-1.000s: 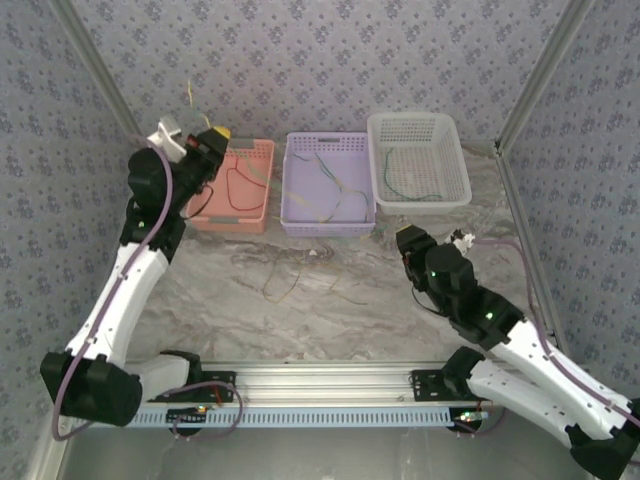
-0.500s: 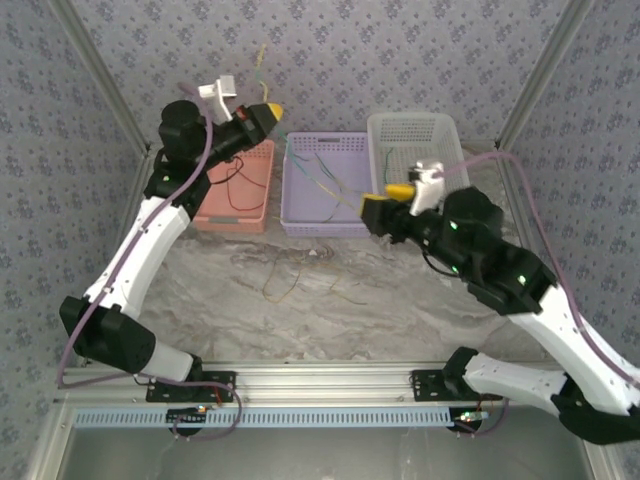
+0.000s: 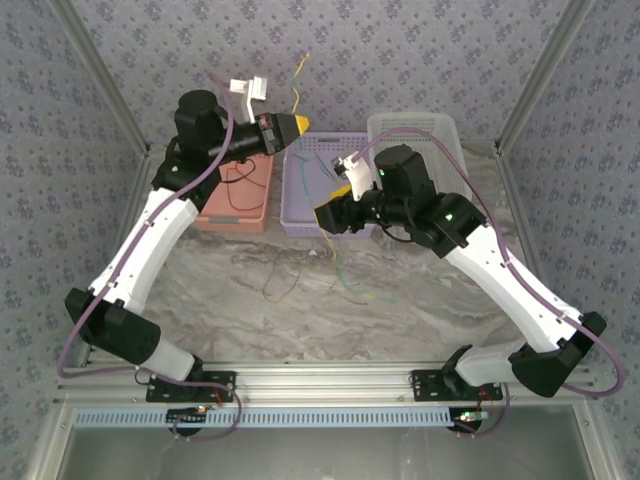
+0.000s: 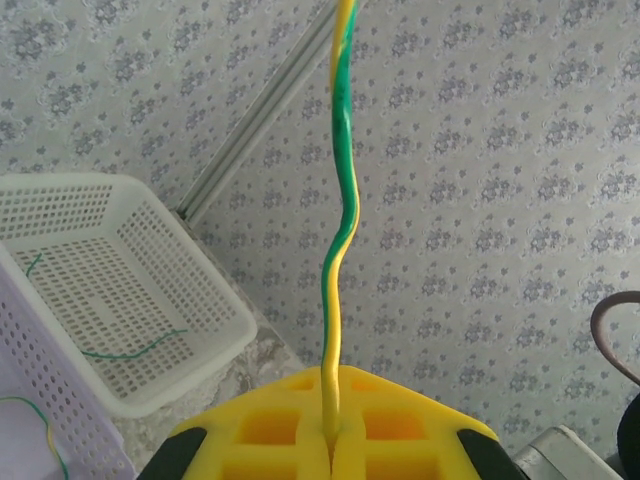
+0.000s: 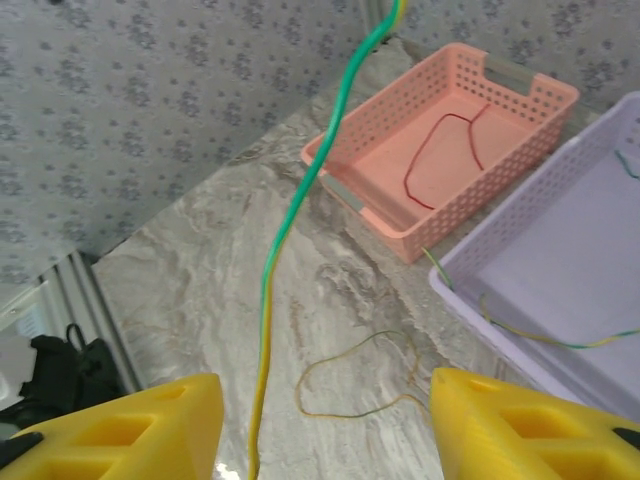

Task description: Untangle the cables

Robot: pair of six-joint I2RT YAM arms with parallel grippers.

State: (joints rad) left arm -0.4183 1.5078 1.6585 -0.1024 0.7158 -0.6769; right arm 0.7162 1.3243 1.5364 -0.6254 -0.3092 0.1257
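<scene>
Two yellow pads of my left pincer [image 4: 330,445] pinch a green-and-yellow striped wire [image 4: 336,250], held high near the back wall, above the lilac plastic basket [image 3: 325,190]. My right pincer [image 5: 325,430] gapes wide, the wire hanging between its fingers over the bare marble table [image 3: 400,300]. Both pincers have swung inward since half a second ago.

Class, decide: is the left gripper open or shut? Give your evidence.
Shut. The left gripper has its yellow fingers pressed together, pinching the cable.
</scene>
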